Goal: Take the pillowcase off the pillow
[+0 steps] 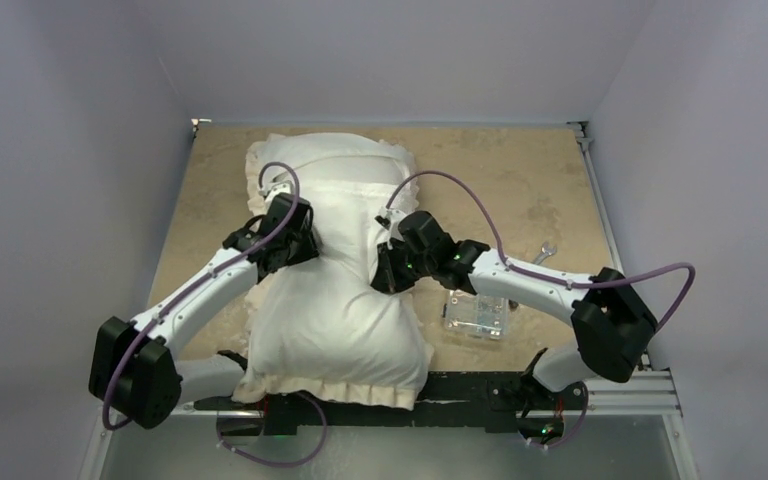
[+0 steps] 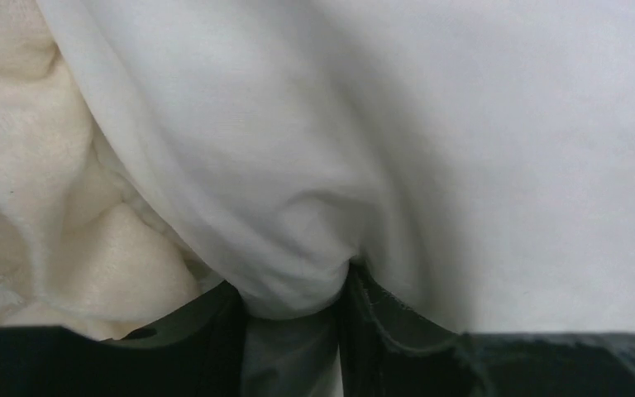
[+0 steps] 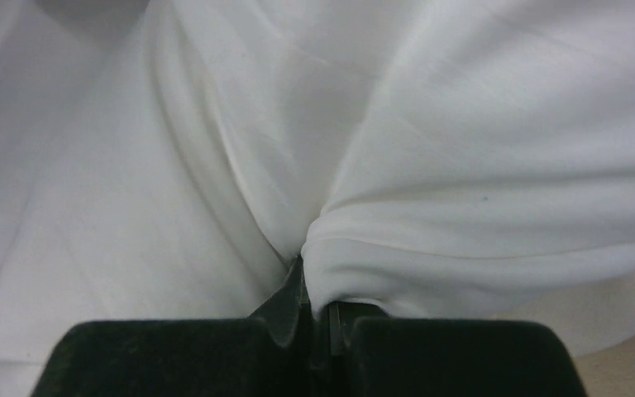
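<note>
The pillowcase (image 1: 340,325) lies white back up along the middle of the table, plump with the pillow inside. Its cream frill (image 1: 330,388) shows at the near end and round the far end. I cannot tell where the pillow's own fabric shows. My left gripper (image 1: 302,243) presses into the cover's left side and is closing on a fold of its white fabric (image 2: 298,273), with the cream frill (image 2: 25,182) beside it. My right gripper (image 1: 387,270) is shut on a white fold (image 3: 397,248) at the cover's right side. The cover is pinched narrow between them.
A clear plastic box (image 1: 477,315) sits on the tan table right of the cover, under my right forearm. A small metal piece (image 1: 546,251) lies beyond it. Grey walls close in the table on the left, right and far side.
</note>
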Robot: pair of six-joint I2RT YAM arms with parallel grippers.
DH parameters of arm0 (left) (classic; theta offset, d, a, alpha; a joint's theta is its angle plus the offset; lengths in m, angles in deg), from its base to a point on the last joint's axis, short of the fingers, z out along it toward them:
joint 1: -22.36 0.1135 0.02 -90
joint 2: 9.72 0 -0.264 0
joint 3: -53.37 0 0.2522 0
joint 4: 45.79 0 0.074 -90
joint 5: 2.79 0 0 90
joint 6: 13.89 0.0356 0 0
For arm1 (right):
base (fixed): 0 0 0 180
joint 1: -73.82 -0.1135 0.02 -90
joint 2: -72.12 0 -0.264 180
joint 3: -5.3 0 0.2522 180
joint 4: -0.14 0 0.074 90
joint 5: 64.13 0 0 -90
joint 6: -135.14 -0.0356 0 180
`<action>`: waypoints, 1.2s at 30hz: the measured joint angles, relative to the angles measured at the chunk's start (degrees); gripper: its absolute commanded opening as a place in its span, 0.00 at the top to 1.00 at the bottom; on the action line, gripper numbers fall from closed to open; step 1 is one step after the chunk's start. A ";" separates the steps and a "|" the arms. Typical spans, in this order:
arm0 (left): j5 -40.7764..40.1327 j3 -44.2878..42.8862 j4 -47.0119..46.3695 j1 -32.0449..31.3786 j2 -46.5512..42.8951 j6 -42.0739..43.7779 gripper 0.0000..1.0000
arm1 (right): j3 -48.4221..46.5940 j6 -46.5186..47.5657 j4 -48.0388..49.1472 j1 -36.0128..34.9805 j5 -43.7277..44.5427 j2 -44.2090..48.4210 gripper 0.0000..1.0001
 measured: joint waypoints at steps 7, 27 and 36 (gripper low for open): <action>2.14 -14.47 0.39 1.97 14.99 7.34 1.00 | -6.36 4.68 -0.92 -4.90 1.38 -3.19 1.00; 3.74 -31.54 -2.73 7.96 23.91 14.64 0.34 | -23.85 10.69 -12.83 -6.10 8.31 -10.14 0.29; -0.85 -28.68 0.48 7.98 5.29 12.92 0.21 | -28.70 15.08 -22.56 5.51 7.54 -1.97 0.01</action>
